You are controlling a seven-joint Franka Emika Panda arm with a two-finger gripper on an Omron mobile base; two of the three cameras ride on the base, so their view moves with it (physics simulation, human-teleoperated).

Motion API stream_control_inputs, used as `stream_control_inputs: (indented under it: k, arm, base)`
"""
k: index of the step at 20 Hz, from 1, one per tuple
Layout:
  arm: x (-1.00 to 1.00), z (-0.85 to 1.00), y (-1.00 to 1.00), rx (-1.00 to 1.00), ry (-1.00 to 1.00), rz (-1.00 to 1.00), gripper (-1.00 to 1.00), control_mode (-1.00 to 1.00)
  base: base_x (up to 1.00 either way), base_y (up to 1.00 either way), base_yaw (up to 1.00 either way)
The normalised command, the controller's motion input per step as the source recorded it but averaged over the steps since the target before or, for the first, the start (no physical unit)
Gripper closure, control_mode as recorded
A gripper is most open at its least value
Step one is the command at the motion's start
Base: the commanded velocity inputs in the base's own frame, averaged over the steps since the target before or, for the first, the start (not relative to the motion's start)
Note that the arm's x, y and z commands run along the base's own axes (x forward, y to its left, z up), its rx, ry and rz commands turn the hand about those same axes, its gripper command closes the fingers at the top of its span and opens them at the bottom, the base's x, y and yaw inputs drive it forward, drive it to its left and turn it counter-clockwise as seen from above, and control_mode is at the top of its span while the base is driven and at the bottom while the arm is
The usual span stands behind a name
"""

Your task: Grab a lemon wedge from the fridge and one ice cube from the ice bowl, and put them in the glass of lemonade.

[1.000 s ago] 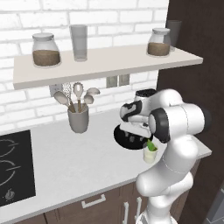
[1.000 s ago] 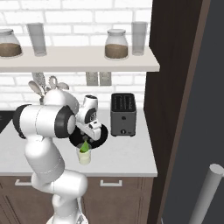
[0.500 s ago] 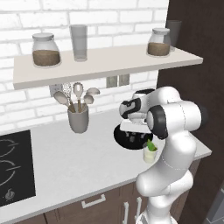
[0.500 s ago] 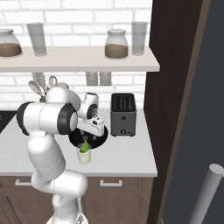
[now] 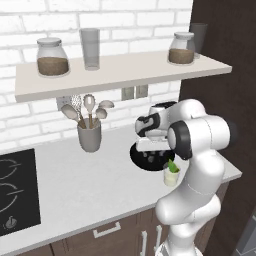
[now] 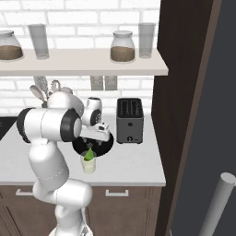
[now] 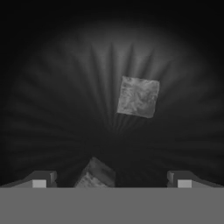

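My tool (image 7: 111,183) spread wide over the ice bowl (image 5: 139,157) on the counter (image 5: 90,180), one ice cube (image 7: 138,96) lying ahead between its tips, another ice cube (image 7: 95,175) nearer, glass of lemonade (image 6: 89,163) with lemon wedge (image 6: 89,154) just beside the bowl, toaster (image 6: 129,120) near the bowl.

The arm (image 5: 197,165) is glossy white, built of rounded bulbous segments with dark grey joint rings; the fingertips (image 7: 40,180) are small and dark.

A grey utensil holder (image 5: 89,137) stands far left on the bench (image 5: 75,185), a toaster (image 6: 129,121) far right, jars (image 5: 52,57) and glasses (image 5: 90,48) on the shelf (image 5: 120,72).
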Motion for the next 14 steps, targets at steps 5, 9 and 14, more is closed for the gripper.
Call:
stream_control_inputs:
  k: [5, 9, 14]
  arm:
    - [0.00, -0.04, 0.00, 0.11, -0.11, 0.27, -1.00, -1.00]
    - [0.22, -0.21, 0.03, 0.01, -0.02, 0.15, -1.00, -1.00]
    - [0.11, -0.23, 0.13, 0.00, 0.00, 0.12, -1.00, -1.00]
  base:
    - [0.00, 0.00, 0.00]
    - [0.00, 0.00, 0.00]
    - [0.00, 0.00, 0.00]
